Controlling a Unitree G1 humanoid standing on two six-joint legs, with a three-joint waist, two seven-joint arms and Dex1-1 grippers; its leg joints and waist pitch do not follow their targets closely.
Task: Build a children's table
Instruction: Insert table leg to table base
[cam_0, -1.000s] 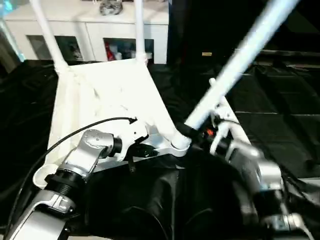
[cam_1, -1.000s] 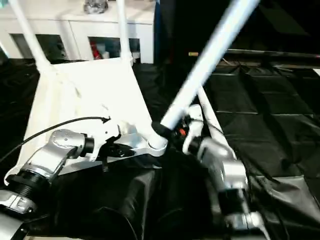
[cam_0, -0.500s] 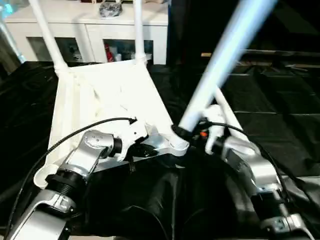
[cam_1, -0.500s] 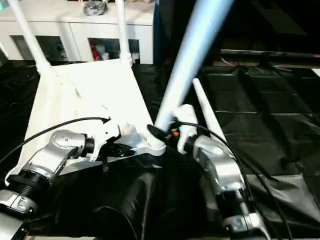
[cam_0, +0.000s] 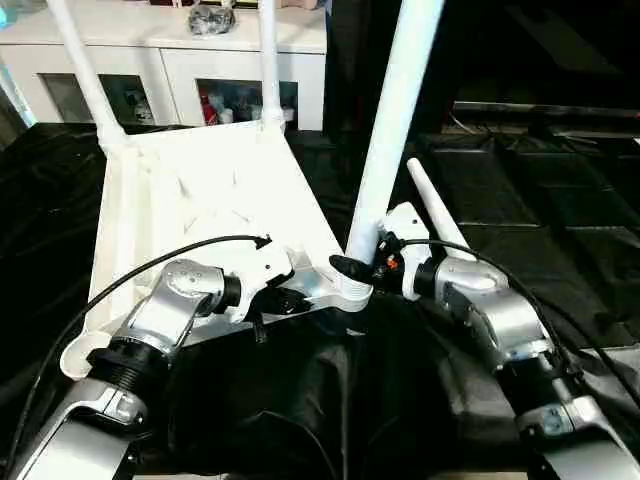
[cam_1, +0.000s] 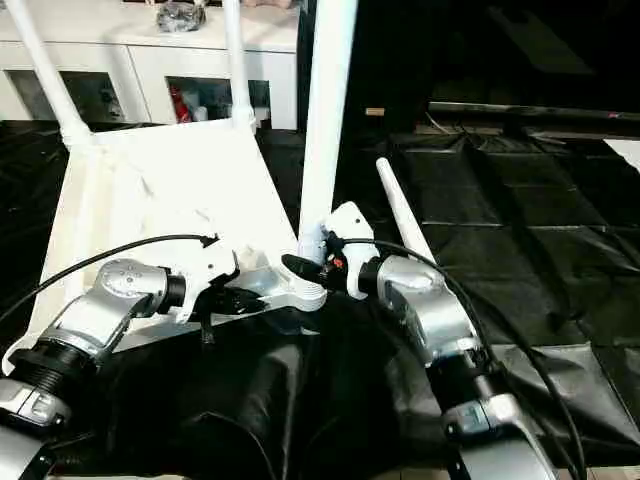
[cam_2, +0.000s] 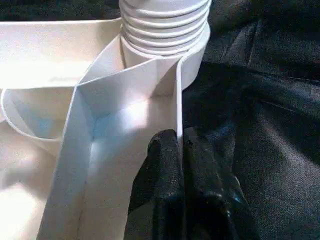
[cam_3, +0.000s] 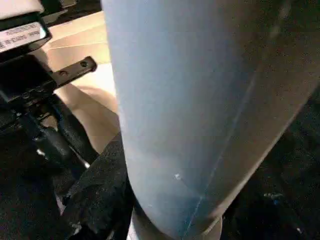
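Observation:
The white tabletop (cam_0: 200, 200) lies upside down on black cloth, ribs up. Two white legs (cam_0: 85, 75) (cam_0: 268, 60) stand upright in its far corner sockets. A third leg (cam_0: 395, 130) stands nearly upright in the near right corner socket, and my right gripper (cam_0: 355, 268) is shut on it just above the socket. In the left wrist view this leg's threaded end (cam_2: 165, 25) sits in the socket. My left gripper (cam_0: 290, 300) is shut on the tabletop's thin rim wall (cam_2: 177, 100) beside that socket. Another leg (cam_1: 400, 220) lies loose on the cloth, right of the tabletop.
A white cabinet (cam_0: 180, 60) with glass doors stands behind the tabletop. Wrinkled black cloth (cam_0: 560, 200) covers the surface all around. A black cable (cam_0: 150, 265) arcs over my left forearm above the tabletop.
The leg in my right gripper has swung from leaning far right to nearly upright over the near corner socket. My right gripper turned with it. The left gripper has kept its hold.

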